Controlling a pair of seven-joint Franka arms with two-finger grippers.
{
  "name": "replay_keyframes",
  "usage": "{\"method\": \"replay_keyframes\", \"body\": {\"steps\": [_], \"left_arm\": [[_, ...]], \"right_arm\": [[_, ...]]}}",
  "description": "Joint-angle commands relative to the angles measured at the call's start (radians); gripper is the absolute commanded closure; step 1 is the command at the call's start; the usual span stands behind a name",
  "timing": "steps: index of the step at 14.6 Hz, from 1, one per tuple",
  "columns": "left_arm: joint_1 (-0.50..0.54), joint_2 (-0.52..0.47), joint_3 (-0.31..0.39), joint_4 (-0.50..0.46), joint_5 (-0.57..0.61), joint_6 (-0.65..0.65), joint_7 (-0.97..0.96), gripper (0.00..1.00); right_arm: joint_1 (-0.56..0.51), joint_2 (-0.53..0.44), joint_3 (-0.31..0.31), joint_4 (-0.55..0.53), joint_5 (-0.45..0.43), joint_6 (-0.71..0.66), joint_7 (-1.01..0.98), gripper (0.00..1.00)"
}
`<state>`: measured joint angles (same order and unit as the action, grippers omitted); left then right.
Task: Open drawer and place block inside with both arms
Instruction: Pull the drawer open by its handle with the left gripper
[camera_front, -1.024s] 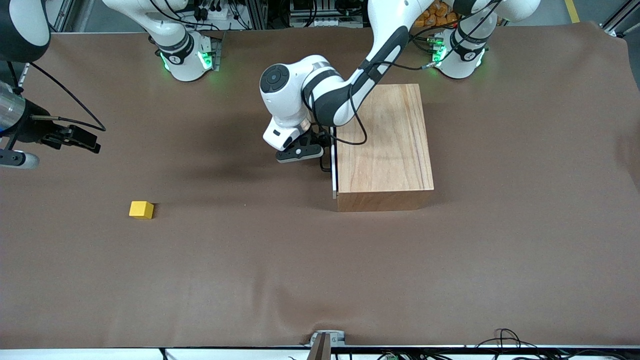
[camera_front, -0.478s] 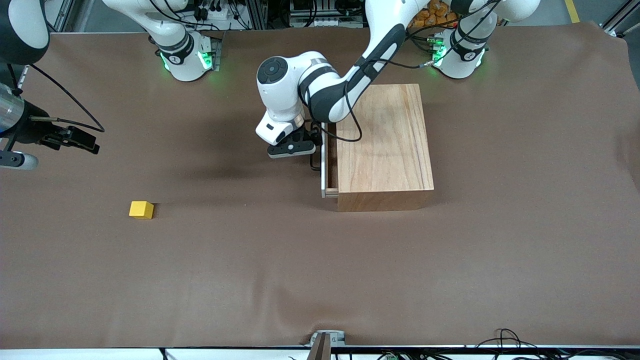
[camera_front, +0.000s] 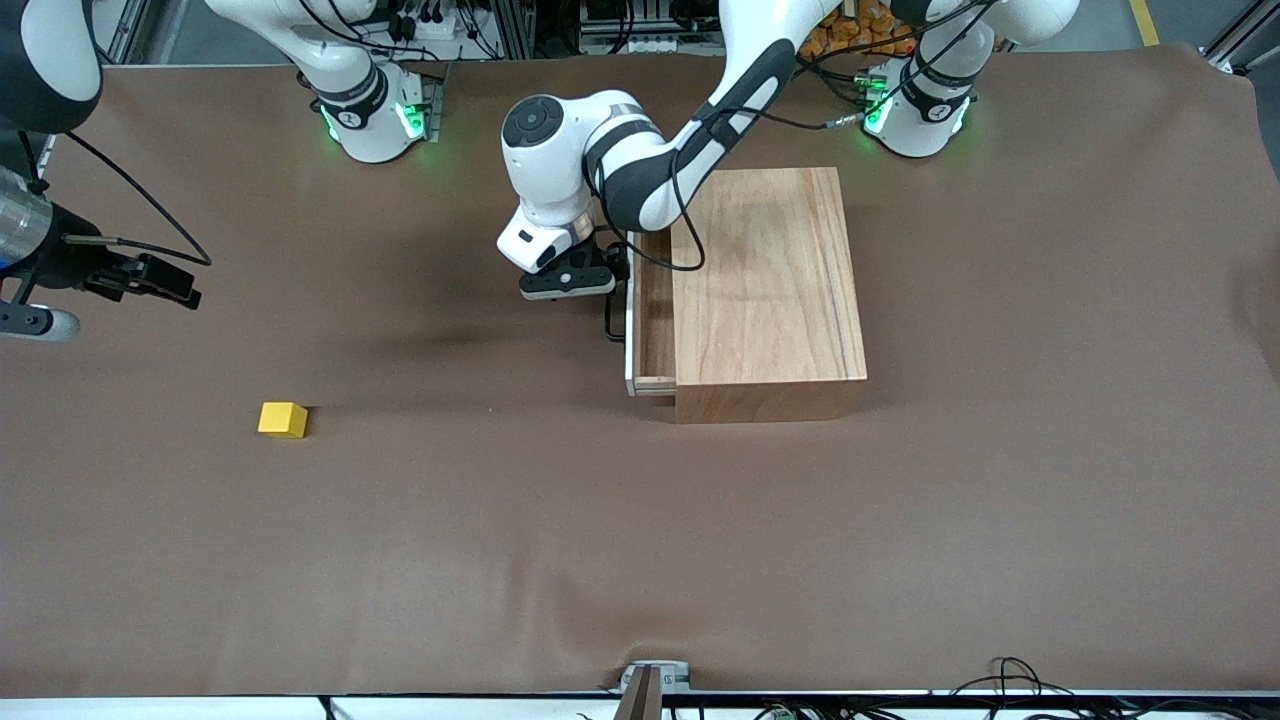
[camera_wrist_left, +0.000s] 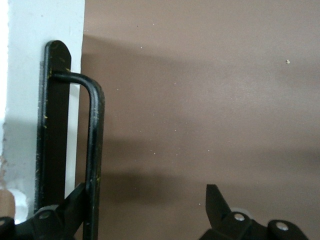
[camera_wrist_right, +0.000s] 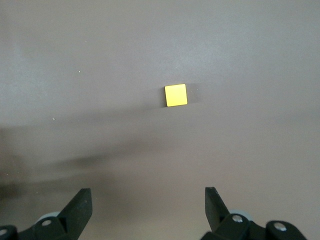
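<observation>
The drawer (camera_front: 655, 322) is partly out of the wooden box (camera_front: 765, 290), its white front (camera_front: 629, 352) facing the right arm's end of the table. My left gripper (camera_front: 597, 287) is at the black wire handle (camera_front: 609, 325). In the left wrist view the gripper (camera_wrist_left: 146, 192) is open, and the handle (camera_wrist_left: 95, 140) lies against the inner side of one finger (camera_wrist_left: 75, 200). The yellow block (camera_front: 283, 419) sits on the table, nearer the front camera. My right gripper (camera_front: 172, 287) hangs open and empty over the table. In the right wrist view that gripper (camera_wrist_right: 147, 192) is apart from the block (camera_wrist_right: 176, 95).
The brown mat (camera_front: 640, 550) covers the whole table. The arms' green-lit bases (camera_front: 375, 115) stand at the back edge. A small metal bracket (camera_front: 655, 678) sits at the table's front edge.
The drawer has slid out of the box toward the right arm's end, from shut to partly open. My left gripper moved with the handle. The right arm and the block have not moved.
</observation>
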<state>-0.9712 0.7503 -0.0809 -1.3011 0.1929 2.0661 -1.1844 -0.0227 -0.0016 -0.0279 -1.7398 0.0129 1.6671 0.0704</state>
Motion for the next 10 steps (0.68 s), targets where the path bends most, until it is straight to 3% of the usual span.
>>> {"method": "replay_keyframes", "body": {"steps": [1, 10], "left_arm": [[-0.023, 0.038, -0.005, 0.031, 0.007, 0.072, -0.040, 0.00], [-0.046, 0.041, -0.005, 0.031, 0.007, 0.152, -0.041, 0.00]], "right_arm": [[-0.016, -0.011, 0.008, -0.010, 0.001, 0.008, -0.012, 0.00], [-0.019, -0.005, 0.008, -0.024, 0.001, 0.023, -0.014, 0.00]]}}
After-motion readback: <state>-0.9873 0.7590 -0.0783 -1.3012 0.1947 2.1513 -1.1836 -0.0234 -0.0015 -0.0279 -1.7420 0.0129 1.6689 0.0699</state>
